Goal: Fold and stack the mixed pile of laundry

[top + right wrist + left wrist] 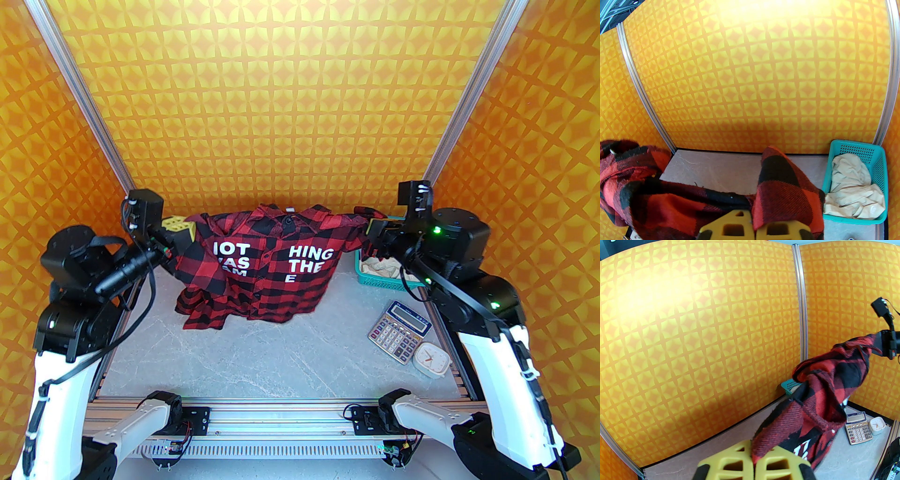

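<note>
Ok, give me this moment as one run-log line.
buffalo-check shirt: held up, stretched between arms | left gripper: shut on shirt | right gripper: shut on shirt | cream garment: in teal basket | stack: not started

Teal perforated basket (880,164) far right, grey calculator (399,332) nearer, small white clock (433,359) just beside it, grey marbled table (290,356)

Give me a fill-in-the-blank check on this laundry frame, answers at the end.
The left tool and right tool both grip the shirt, whose lettering is ____. The cream garment lies in a basket coloured ____. On the table, the calculator lies toward the robot's ____ side.
Missing: white; teal; right.
</note>
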`<state>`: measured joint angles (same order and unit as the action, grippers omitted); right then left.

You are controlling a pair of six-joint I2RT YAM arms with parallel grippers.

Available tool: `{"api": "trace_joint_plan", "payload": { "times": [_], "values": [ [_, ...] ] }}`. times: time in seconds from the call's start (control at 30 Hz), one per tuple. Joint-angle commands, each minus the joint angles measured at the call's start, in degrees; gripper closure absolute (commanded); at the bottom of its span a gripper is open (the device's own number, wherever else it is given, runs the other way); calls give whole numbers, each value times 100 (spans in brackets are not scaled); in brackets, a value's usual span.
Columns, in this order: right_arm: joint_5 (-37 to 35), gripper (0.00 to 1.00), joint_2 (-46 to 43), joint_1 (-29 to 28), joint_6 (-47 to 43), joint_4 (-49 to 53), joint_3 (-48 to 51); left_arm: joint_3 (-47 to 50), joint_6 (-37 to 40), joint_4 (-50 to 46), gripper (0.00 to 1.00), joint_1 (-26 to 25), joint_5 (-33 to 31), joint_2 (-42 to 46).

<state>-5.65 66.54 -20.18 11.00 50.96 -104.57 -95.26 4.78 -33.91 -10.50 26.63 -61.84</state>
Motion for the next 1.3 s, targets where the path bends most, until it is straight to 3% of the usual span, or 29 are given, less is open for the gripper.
{"api": "trace_joint_plan", "payload": {
  "times": [0.0, 0.23, 0.33, 0.57, 0.77, 0.87, 0.97, 1.1, 1.13, 1.2, 1.27],
  "values": [
    [-733, 100, 182, 41, -275, 461, -458, -49, -491, -98, 100, 44, -113, -433],
    [-866, 100, 895, 44, -528, 874, -1565, 356, -943, -78, 100, 11, 78, -478],
    [-834, 100, 1047, 46, -581, 841, -1724, 639, -1108, 408, 100, 6, 170, -477],
    [-646, 100, 1886, 50, -802, 589, -2566, 766, -1498, 3387, 100, -94, 332, -1932],
    [90, 100, 2825, 102, -986, 431, -4161, -1261, -1401, 4884, 100, -69, 231, -4049],
    [644, 100, 2808, 108, -1036, 296, -4268, -2370, -1420, 5291, 100, -54, 213, -4811],
    [1333, 100, 2297, 94, -1037, 83, -3382, -2753, -1512, 5812, 100, 57, 144, -5166],
    [1838, 100, 1157, -282, -989, -515, -733, -1653, -1651, 6231, 96, 282, 106, -4831],
    [1810, 100, 924, -506, -1017, -635, -106, -1187, -1656, 6367, 89, 329, 111, -4628],
    [1809, 100, 434, -1061, -877, -1108, 1503, 111, -1543, 6526, 67, 411, 106, -4114],
    [1761, 100, 128, -1622, -526, -1722, 2815, 1180, -1392, 6346, 36, 514, 13, -3679]
  ]
}}
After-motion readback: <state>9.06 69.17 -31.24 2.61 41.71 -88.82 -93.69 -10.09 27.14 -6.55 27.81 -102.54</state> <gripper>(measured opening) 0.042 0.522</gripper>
